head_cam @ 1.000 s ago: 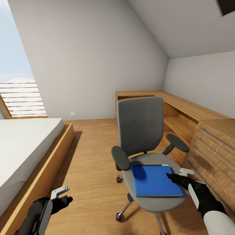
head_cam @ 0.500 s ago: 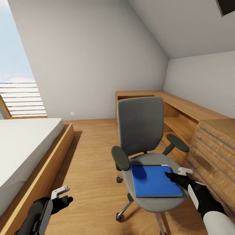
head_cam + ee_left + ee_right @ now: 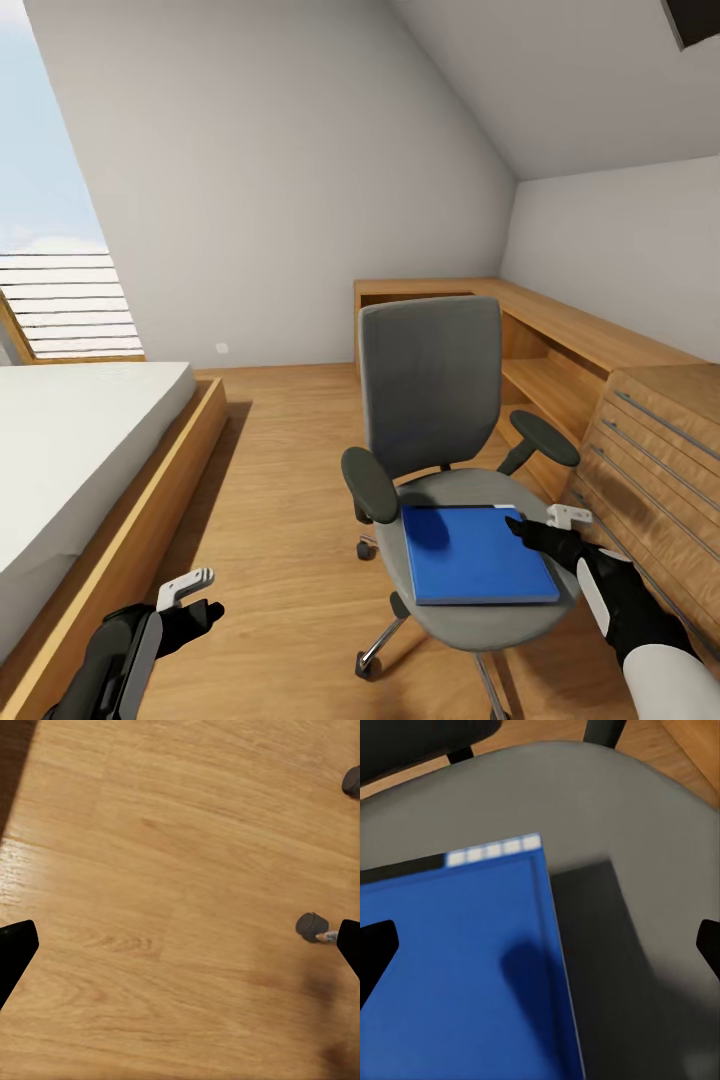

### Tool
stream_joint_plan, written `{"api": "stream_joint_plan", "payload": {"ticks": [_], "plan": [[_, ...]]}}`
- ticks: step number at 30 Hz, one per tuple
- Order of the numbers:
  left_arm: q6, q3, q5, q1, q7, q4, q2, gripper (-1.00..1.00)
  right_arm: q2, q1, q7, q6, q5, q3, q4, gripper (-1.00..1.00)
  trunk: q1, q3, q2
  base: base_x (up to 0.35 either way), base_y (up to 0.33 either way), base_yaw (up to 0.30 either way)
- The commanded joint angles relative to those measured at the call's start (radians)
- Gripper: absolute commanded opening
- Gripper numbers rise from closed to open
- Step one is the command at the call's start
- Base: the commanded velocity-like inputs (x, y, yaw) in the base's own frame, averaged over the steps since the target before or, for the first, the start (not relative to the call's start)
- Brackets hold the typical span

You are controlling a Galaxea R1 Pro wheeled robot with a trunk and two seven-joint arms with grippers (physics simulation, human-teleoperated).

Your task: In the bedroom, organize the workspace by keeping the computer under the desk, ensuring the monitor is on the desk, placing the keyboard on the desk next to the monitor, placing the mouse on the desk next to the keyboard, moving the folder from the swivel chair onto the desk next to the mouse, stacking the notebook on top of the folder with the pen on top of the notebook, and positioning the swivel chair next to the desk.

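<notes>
The folder (image 3: 478,553) lies flat on the chair (image 3: 440,440) seat, its right edge between and below the spread fingers of the right gripper (image 3: 548,528). The left gripper (image 3: 192,596), fingers also spread, hangs over bare floor (image 3: 290,480), well apart.

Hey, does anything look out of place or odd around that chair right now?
Yes: a blue folder lies flat on the swivel chair seat instead of on a desk. It sits off-centre, toward the seat's front and the right gripper, which hovers open over its edge. Nothing looks spilled or damaged.
</notes>
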Motion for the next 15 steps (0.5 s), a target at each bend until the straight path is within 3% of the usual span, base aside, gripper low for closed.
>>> {"api": "stream_joint_plan", "payload": {"ticks": [1,9,15], "plan": [[0.005,0.003,0.007,-0.001,0.0,-0.001,-0.001,1.0,0.001,-0.001,0.007,0.006,0.003,-0.004,-0.002,1.0,0.0,-0.001,0.0,0.0,0.0,0.0],[0.005,0.003,0.006,-0.001,0.001,-0.001,-0.001,1.0,0.002,0.0,0.008,0.024,0.001,-0.004,-0.024,1.0,0.0,-0.001,0.0,0.015,0.001,0.0],[0.005,0.003,0.006,-0.001,0.001,0.001,-0.001,1.0,0.003,0.0,0.008,0.024,0.001,-0.004,-0.023,1.0,0.0,-0.001,0.0,0.294,0.004,0.0]]}}
